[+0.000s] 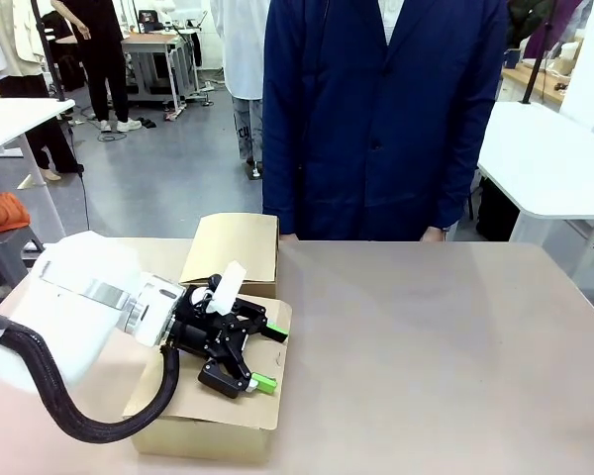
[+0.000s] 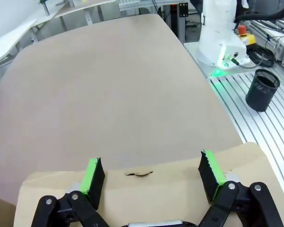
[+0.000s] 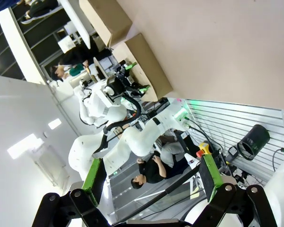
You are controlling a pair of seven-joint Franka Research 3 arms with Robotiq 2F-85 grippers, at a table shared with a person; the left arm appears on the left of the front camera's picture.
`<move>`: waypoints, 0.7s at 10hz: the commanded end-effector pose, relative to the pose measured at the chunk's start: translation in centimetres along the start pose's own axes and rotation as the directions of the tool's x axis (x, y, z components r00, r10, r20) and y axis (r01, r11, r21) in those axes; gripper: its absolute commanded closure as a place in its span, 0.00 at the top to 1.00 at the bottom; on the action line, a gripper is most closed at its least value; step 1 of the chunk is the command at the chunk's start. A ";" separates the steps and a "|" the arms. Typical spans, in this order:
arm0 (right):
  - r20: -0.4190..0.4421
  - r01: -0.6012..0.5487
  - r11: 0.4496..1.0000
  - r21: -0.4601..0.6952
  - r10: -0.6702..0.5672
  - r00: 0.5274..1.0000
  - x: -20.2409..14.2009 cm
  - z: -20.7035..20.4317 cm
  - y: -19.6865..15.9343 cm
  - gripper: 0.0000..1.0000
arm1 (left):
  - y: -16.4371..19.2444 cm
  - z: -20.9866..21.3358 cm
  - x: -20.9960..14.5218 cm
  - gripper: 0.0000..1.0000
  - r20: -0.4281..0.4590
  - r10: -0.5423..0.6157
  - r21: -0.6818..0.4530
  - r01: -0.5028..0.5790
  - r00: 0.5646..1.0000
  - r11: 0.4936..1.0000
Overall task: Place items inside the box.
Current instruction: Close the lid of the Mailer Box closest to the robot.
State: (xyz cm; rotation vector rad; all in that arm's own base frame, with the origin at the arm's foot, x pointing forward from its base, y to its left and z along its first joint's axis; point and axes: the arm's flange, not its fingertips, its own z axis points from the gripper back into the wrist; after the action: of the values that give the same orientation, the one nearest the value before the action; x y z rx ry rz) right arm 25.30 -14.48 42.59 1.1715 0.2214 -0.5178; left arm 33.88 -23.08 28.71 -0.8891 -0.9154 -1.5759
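Note:
The box (image 1: pixel 208 426), long plain brown cardboard with its flap lid down, lies at the table's near left. My left gripper (image 1: pixel 273 356) hovers just over that lid, open, with nothing between the green pads. In the left wrist view the same gripper (image 2: pixel 151 177) spans the lid's edge (image 2: pixel 255 161), with bare table beyond. My right gripper (image 3: pixel 151 176) is open and holds nothing; it is raised off to the side and sees the box (image 3: pixel 146 64) far off. The items are out of view.
A shorter cardboard box (image 1: pixel 233 247) stands right behind the long one, toward the far edge. A person in a navy coat (image 1: pixel 376 119) stands at the far side. The tan tabletop (image 1: pixel 436 346) stretches right of the boxes.

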 end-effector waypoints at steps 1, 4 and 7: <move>-0.001 -0.018 1.000 0.007 0.018 1.000 -0.2 0.2 0.0 1.00 | -15.0 5.5 -1.3 1.00 -0.019 -0.015 0.047 0.015 1.000 0.999; -0.001 -0.018 1.000 0.007 0.018 1.000 -0.2 0.2 0.0 1.00 | -14.0 10.6 1.2 1.00 0.083 0.090 -0.041 -0.087 0.993 0.995; -0.001 -0.018 1.000 0.007 0.018 1.000 -0.2 0.2 0.0 1.00 | -12.8 21.3 3.8 1.00 0.269 0.261 -0.164 -0.223 0.927 0.961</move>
State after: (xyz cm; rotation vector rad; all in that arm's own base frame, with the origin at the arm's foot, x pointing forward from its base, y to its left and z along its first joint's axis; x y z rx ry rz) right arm 25.31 -14.48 42.59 1.1714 0.2218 -0.5178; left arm 35.11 -12.27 37.02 -1.2117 -0.8794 -1.4145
